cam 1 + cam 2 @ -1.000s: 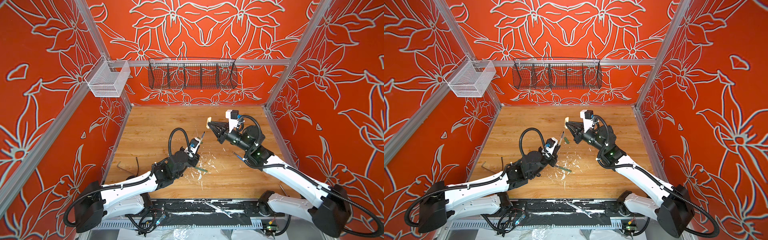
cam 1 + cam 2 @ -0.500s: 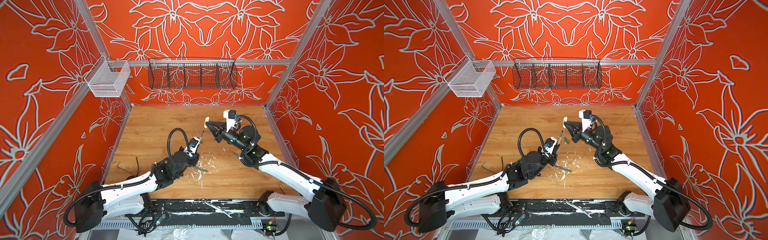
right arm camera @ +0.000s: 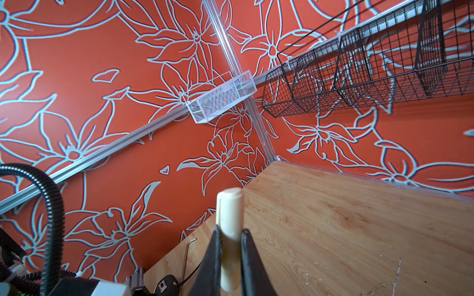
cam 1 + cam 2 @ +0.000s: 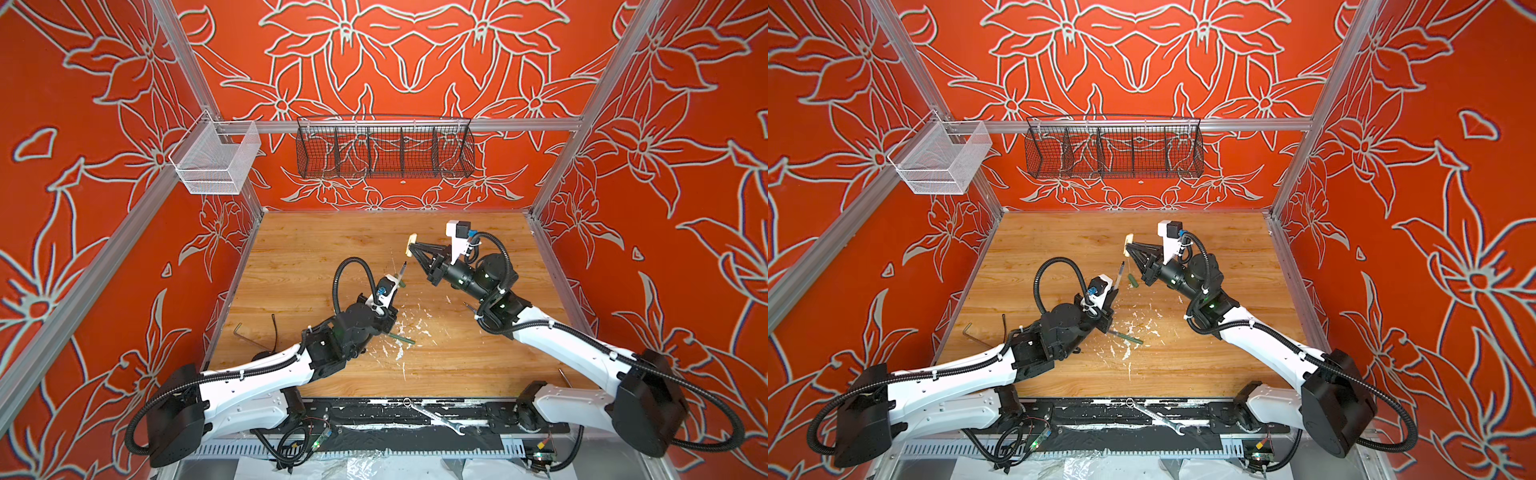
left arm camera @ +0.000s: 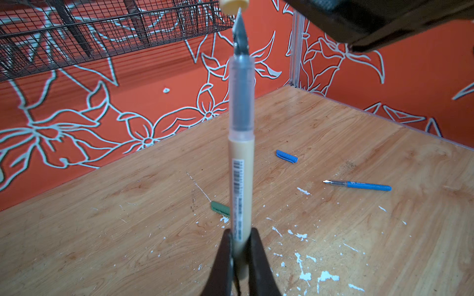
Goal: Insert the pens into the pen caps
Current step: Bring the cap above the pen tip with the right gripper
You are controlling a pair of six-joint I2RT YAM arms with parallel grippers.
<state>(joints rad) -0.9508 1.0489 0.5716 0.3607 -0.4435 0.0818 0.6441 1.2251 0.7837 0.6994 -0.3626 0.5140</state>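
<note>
Beige pen (image 5: 241,164) stands clamped by its tail end in your left gripper (image 5: 241,238), nib pointing toward the beige cap (image 3: 229,205), which the right gripper (image 3: 230,232) pinches crosswise. Both hang above the table (image 4: 316,249), close together but not yet joined (a top view shows a gap, though the left wrist view makes nib and cap look almost touching). Misalignment is your main risk: if the nib meets the cap's rim instead of its mouth, the push can bend the nib or lever the pen sideways, because you hold it so far from the tip. The cap can also swivel between the narrow jaws under an off-axis push, and you cannot confirm from these views that its open end truly faces the nib. A dropped piece would land among the blue pen (image 5: 359,185), blue cap (image 5: 286,156) and green cap (image 5: 220,208) lying loose below.
</note>
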